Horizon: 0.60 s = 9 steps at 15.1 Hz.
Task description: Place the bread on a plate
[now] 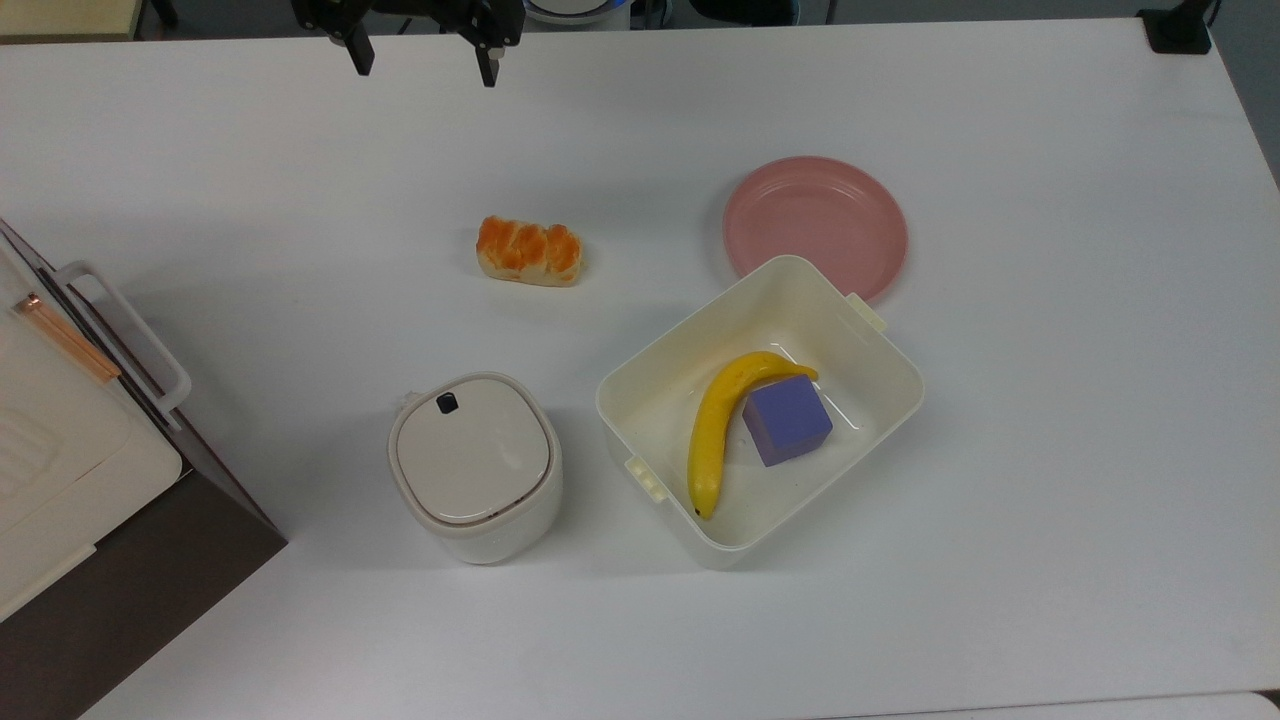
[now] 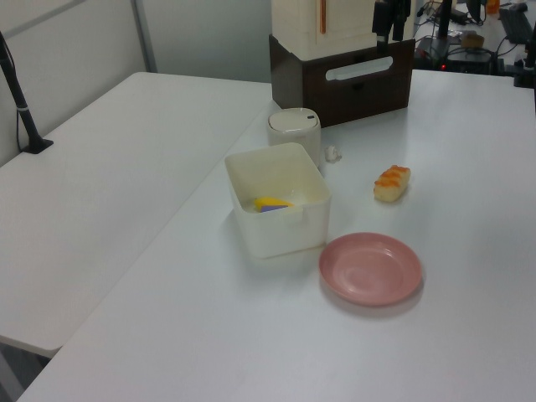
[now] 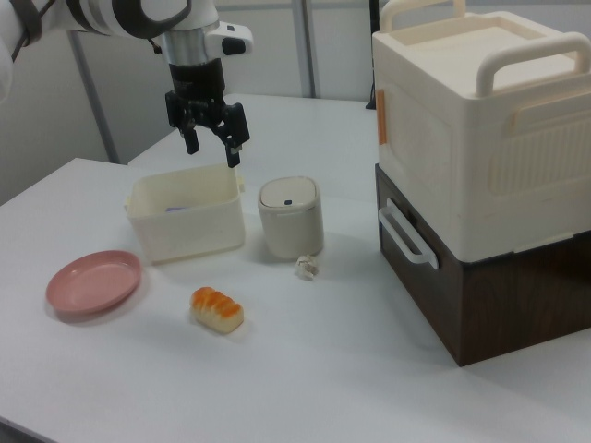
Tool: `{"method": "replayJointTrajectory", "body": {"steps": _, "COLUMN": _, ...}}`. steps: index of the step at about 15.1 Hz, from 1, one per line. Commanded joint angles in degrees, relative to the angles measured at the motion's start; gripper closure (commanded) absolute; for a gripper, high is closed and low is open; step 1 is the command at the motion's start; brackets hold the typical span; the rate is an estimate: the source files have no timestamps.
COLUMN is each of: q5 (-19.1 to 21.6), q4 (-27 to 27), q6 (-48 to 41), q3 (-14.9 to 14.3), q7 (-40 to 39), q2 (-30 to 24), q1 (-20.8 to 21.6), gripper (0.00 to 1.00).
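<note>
**Bread on the table, claw spread wide**

The gripper (image 1: 423,62) hangs empty, fingers apart — at 11 o'clock from the bread (image 1: 529,251) in the top view. The plate (image 1: 815,225) sits at 3 o'clock from it, well apart.

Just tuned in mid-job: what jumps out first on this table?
The orange-topped bread lies alone mid-table, with the bare pink plate to the top view's right, beside a cream tub holding a banana and a purple cube. The open gripper hangs above the table's far edge, holding nothing.
</note>
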Motion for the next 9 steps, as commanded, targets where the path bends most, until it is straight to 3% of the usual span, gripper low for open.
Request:
{"method": "replayJointTrajectory", "body": {"steps": 1, "q5": -0.2, "q4": -1.4, "q6": 0.9, "q3": -0.5, "q7": -0.5, "q2": -1.4, "q1": 0.9, "gripper": 0.0}}
{"method": "replayJointTrajectory", "body": {"steps": 9, "q5": -0.7, "q4": -1.7, "q6": 0.4, "q3": -0.4, "q7": -0.7, "q2": -1.6, "q1": 2.3, "gripper": 0.0}}
